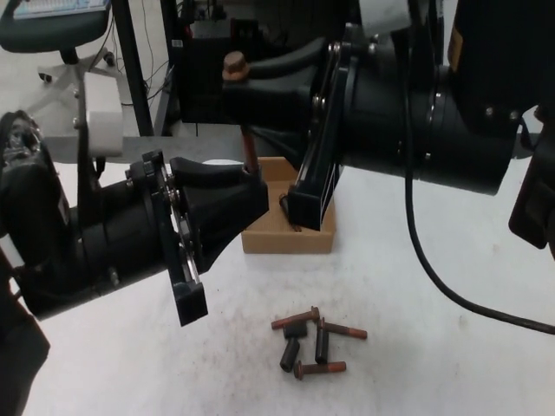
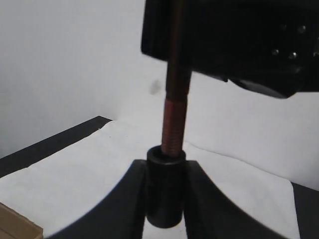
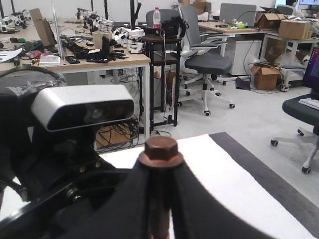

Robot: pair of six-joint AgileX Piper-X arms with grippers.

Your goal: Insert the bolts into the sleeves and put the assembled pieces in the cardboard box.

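My left gripper [image 2: 166,199] is shut on a short black sleeve [image 2: 166,191], held upright above the bench. Over it, my right gripper [image 3: 159,179] is shut on a rust-brown bolt [image 3: 160,149] with its hex head up. The bolt's threaded end [image 2: 173,132] sits in the mouth of the sleeve. In the high view the bolt [image 1: 250,143] hangs between the right gripper [image 1: 247,87] and the left gripper [image 1: 257,184], just left of the cardboard box [image 1: 260,240]. Something dark lies inside the box, largely hidden by the right arm.
Loose bolts [image 1: 319,368] and black sleeves [image 1: 290,354] lie in a small cluster on the white bench in front of the box. The bench's dark edge [image 2: 55,142] runs beyond the white mat. Office chairs and desks stand behind.
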